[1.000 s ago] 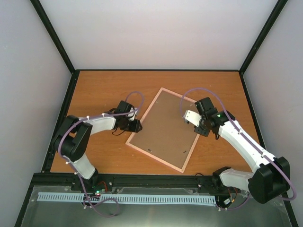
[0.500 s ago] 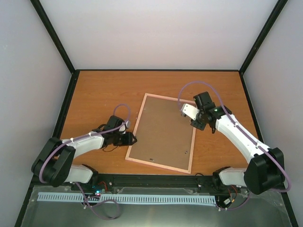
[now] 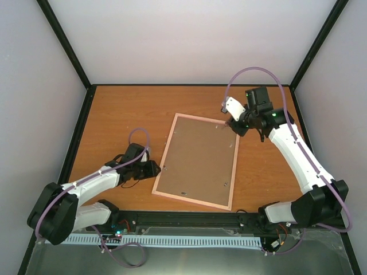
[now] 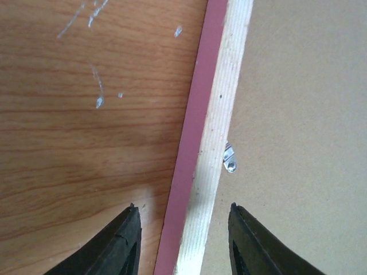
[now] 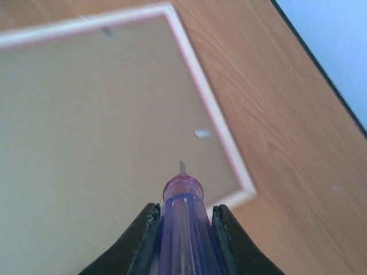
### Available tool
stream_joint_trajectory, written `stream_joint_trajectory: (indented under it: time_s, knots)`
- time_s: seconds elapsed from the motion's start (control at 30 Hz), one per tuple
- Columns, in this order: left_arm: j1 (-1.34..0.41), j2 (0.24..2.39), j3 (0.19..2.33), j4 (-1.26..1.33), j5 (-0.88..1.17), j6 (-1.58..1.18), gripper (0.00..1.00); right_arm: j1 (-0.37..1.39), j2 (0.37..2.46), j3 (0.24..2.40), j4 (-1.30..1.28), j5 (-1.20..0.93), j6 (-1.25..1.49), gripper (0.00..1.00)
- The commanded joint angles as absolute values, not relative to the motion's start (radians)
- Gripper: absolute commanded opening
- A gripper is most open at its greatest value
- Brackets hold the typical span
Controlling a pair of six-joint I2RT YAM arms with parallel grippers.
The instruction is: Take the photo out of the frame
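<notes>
1. Top external view: the frame lies flat, back up, in the middle of the table, its brown panel edged in pink.
2. The left gripper sits low at the frame's left rail. The right gripper is at the frame's far right corner, and a purple cable loops above that arm.
3. Pale walls and black posts close in the table on three sides of the frame.
4. Left wrist view: the left gripper is partly open, one finger over the bare table left of the frame's pink rail, the other over the hardboard panel. It grips nothing.
5. A small metal clip lies on the panel, just inside the pale wood edging. The table wood left of the frame shows pale scratches.
6. Right wrist view: the right gripper is clamped on a purple screwdriver, whose tip points at the frame's panel near a corner.
7. A metal clip lies on the panel just beyond the tip. Outside the frame run orange table wood, a dark table edge and pale wall.
</notes>
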State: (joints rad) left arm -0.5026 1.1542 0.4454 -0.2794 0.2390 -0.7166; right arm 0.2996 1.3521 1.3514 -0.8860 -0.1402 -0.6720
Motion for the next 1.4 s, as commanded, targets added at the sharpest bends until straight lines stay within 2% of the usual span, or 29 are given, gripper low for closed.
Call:
stream_joint_trajectory:
  time_s: [0.0, 0.17, 0.27, 0.47, 1.13, 1.37]
  knots:
    - [-0.525, 1.175, 0.438, -0.279, 0.231, -0.733, 0.43, 0.372, 1.372, 1.358, -0.863, -0.428, -0.501, 0.03]
    - [-0.541, 1.18, 0.416, -0.252, 0.23, -0.74, 0.42, 0.431, 1.416, 1.307, -0.713, -0.629, -0.331, 0.03]
    - [-0.541, 1.186, 0.4, -0.236, 0.239, -0.739, 0.41, 0.468, 1.467, 1.284, -0.646, -0.679, -0.281, 0.03]
    - [-0.543, 1.195, 0.391, -0.201, 0.259, -0.733, 0.4, 0.551, 1.542, 1.272, -0.603, -0.686, -0.258, 0.03]
    - [-0.594, 1.259, 0.402, -0.179, 0.222, -0.748, 0.32, 0.676, 1.676, 1.348, -0.63, -0.663, -0.274, 0.03]
    - [-0.594, 1.238, 0.378, -0.169, 0.217, -0.766, 0.22, 0.706, 1.72, 1.372, -0.626, -0.639, -0.276, 0.03]
